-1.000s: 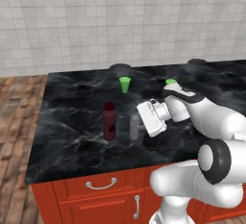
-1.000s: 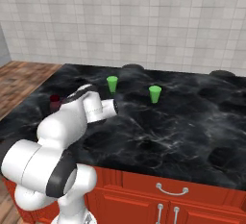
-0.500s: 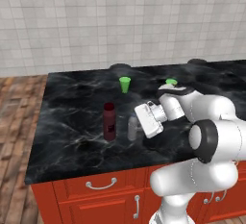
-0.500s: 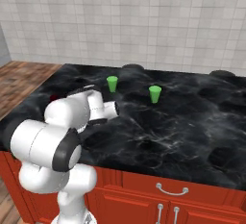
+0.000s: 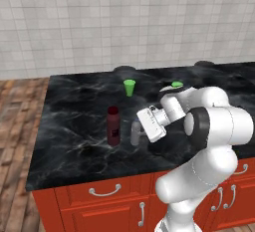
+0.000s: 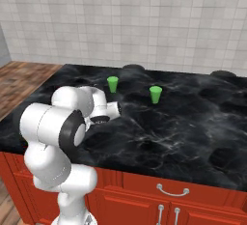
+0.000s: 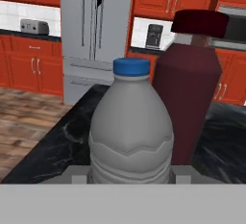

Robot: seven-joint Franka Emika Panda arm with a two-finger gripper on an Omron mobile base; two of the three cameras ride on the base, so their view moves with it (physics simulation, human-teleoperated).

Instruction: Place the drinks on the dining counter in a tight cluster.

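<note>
Gripper [image 5: 141, 131]: mine, at the end of the arm reaching left over the counter. In the hand view a finger tip [image 7: 78, 174] shows on each side of the clear bottle's base, so I read the jaws as closed on that bottle; actual contact sits at the very bottom of the view and is not sharp.

Clear bottle [image 7: 131, 131]: small, ribbed, blue cap, upright between the fingers. In the left base view it stands on the counter just in front of the gripper [image 5: 135, 132].

Red bottle [image 5: 113, 126]: stout, dark red, dark cap, upright on the counter just beside the clear bottle, on its far side from the hand. In the hand view it rises behind and to the right of the clear bottle [image 7: 187, 88]; whether the two touch I cannot tell.

Counter [image 5: 74, 111]: black veined slab over red drawers with silver handles. Both bottles stand toward its left half in the left base view.

Cups: two bright green, upright, farther back on the counter, well apart from each other — near cup [image 5: 129, 87], far cup [image 5: 177, 84]. Right base view shows them too [image 6: 112, 84] [image 6: 155, 94].

Beyond the bottles in the hand view: a grey fridge [image 7: 96, 31], red cabinets [image 7: 29, 59], a toaster [image 7: 34, 26].
</note>
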